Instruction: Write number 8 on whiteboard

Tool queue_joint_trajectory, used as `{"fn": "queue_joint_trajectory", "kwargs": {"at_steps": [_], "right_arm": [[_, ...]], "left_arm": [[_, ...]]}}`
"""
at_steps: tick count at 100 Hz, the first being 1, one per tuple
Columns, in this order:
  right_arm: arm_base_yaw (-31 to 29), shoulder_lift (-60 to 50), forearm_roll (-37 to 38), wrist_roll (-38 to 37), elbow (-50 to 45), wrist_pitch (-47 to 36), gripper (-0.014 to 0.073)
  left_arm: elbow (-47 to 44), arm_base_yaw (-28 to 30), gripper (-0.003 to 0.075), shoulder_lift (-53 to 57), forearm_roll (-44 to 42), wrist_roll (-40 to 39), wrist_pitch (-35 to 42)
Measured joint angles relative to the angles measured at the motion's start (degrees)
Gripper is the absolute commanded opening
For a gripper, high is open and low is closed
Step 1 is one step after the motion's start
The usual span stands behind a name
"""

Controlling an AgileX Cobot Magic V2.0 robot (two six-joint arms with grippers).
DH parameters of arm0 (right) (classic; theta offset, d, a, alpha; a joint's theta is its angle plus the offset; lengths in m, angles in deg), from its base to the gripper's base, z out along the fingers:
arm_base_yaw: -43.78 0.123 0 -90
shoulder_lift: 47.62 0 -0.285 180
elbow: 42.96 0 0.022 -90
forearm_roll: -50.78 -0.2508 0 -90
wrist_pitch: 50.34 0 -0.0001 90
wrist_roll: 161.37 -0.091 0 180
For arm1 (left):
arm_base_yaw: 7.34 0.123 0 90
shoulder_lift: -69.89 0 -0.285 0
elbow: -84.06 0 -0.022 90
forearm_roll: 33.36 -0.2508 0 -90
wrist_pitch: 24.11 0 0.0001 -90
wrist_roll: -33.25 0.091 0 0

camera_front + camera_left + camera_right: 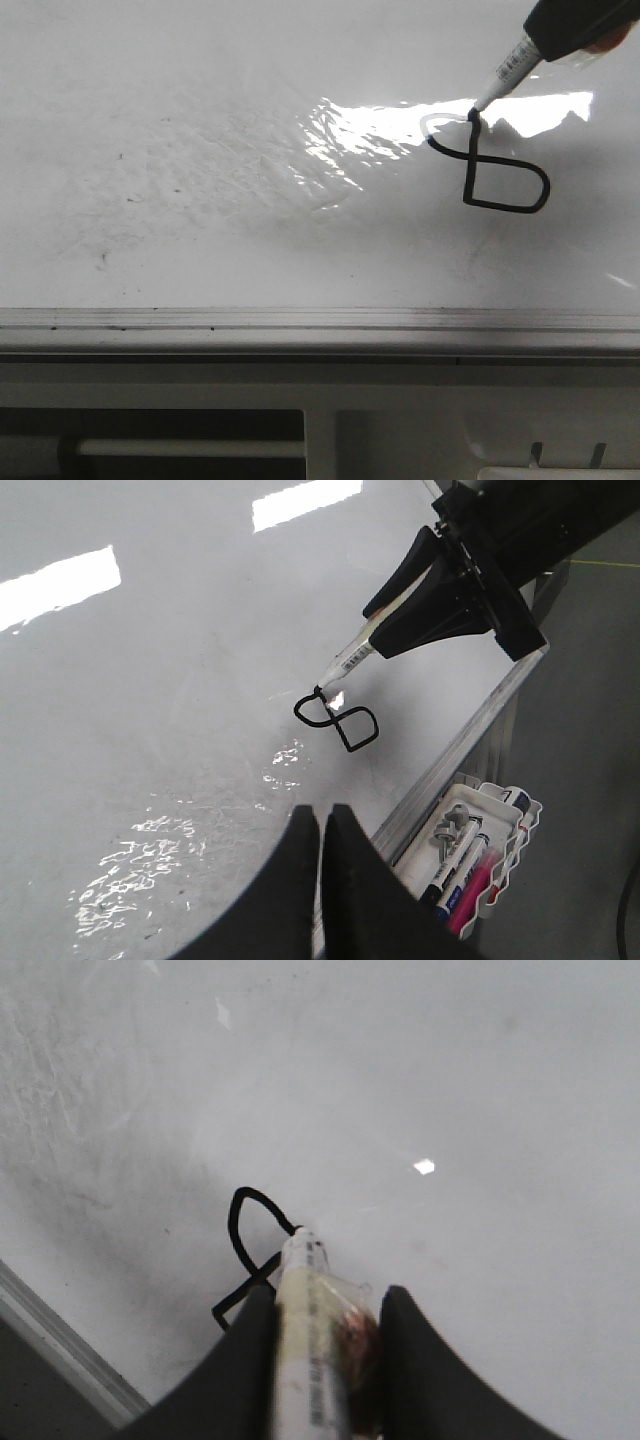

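Note:
The whiteboard (200, 200) is glossy white with a glare patch. A black number 8 (467, 180) is drawn at its right, with a boxy lower loop and a small upper loop partly lost in the glare. My right gripper (562, 32) is shut on a white marker (508, 72), whose tip touches the line at the top of the figure. The right wrist view shows the marker (305, 1340) clamped between the fingers, with the figure's curve (232, 1228) beside it. My left gripper (322, 822) hangs shut and empty above the board near its edge, short of the figure (350, 748).
A grey metal rail (300, 322) runs along the board's near edge. A white tray (485, 845) holding several markers hangs below that edge on the right. Faint smudges and specks (102, 260) mark the board's left half.

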Motion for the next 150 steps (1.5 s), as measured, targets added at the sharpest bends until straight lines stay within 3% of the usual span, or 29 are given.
{"fn": "queue_joint_trajectory", "kwargs": {"at_steps": [16, 23, 34, 42, 53, 67, 90, 121, 131, 148, 150], "right_arm": [[1.02, -3.58, -5.31, 1.93, 1.89, 0.52, -0.0046], [2.58, -6.15, -8.28, 5.26, 2.82, 0.52, -0.0054], [5.45, -8.45, -13.8, 11.39, 3.27, 2.12, -0.0071], [7.6, -8.74, -19.27, 18.41, 3.27, 5.2, -0.0071], [10.0, -7.14, -26.45, 28.89, 3.27, 8.77, -0.0071], [12.75, -4.65, -30.53, 36.8, 3.27, 9.08, -0.0071], [15.96, -2.83, -31.05, 40.4, 3.27, 6.37, -0.0071], [17.33, -2.83, -31.43, 41.06, 3.27, 4.72, -0.0071], [17.33, -2.83, -31.48, 41.05, 3.27, 4.16, -0.0071], [17.33, -2.83, -31.56, 41.09, 3.27, 4.13, -0.0071], [17.33, -2.83, -31.56, 41.09, 3.27, 4.13, -0.0071]], "left_arm": [[0.0, 0.0, -0.0001, 0.0, 0.0, 0.0, -1.18], [0.0, 0.0, 0.009, -0.54, -0.12, 0.0, -3.02], [0.0, 0.0, 0.0307, -4.13, -0.2, 0.0, -6.36], [0.12, 0.0, 0.036, -8.36, -0.2, 0.0, -7.73], [2.09, -0.38, 0.0356, -13.89, -0.2, 3.1, -9.74], [6.29, -3.88, 0.0356, -21.4, 1.09, 10.55, -12.69], [13.0, -9.47, 0.0356, -32.55, 1.72, 13.25, -13.64], [17.45, -9.86, 0.0346, -37.24, 2.36, 13.47, -13.64], [18.14, -9.86, 0.0275, -37.95, 3.26, 13.47, -13.64], [18.35, -9.96, -0.0023, -38.9, 3.85, 13.57, -13.64], [18.35, -9.96, -0.0017, -38.88, 3.85, 13.57, -13.79]]}}
